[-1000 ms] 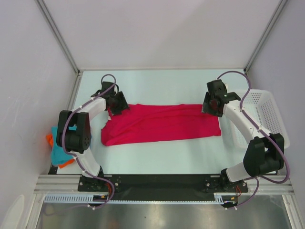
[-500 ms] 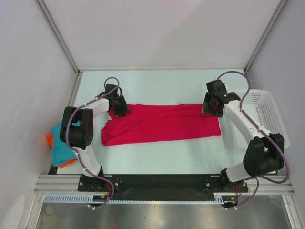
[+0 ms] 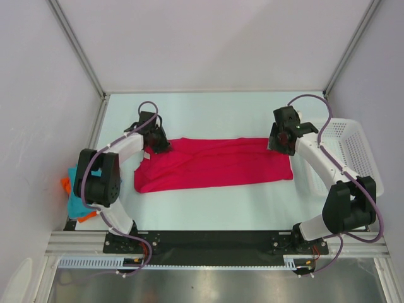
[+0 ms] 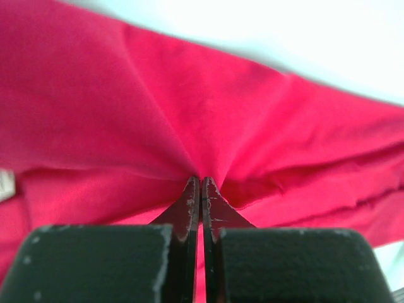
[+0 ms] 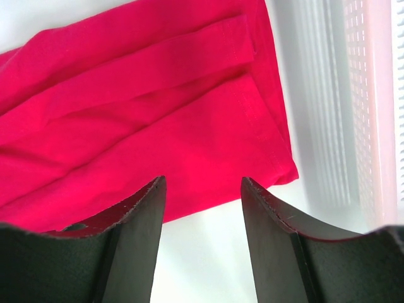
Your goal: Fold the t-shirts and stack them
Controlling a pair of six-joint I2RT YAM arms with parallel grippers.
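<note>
Crimson cloth, the big t-shirt [image 3: 211,163], lies banded across the white table [image 3: 208,113]. My left gripper [image 4: 201,184] is pinched on a pucker at its far-left corner; my right gripper [image 5: 202,186] hangs spread over its right end, holding nothing. Pull with the left alone and I judge the fold drags askew. Off its left end sit the teal shirt [image 3: 74,199] and orange shirt [image 3: 65,184]; off its right, a mesh basket [image 3: 353,148]; pale walls [image 3: 38,95] around.

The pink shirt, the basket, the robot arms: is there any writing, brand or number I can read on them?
None can be read. No lettering shows on the crimson-pink t-shirt or the white mesh basket. A small white tag sits at the shirt's edge in the left wrist view, cut off and too blurred to read.
</note>
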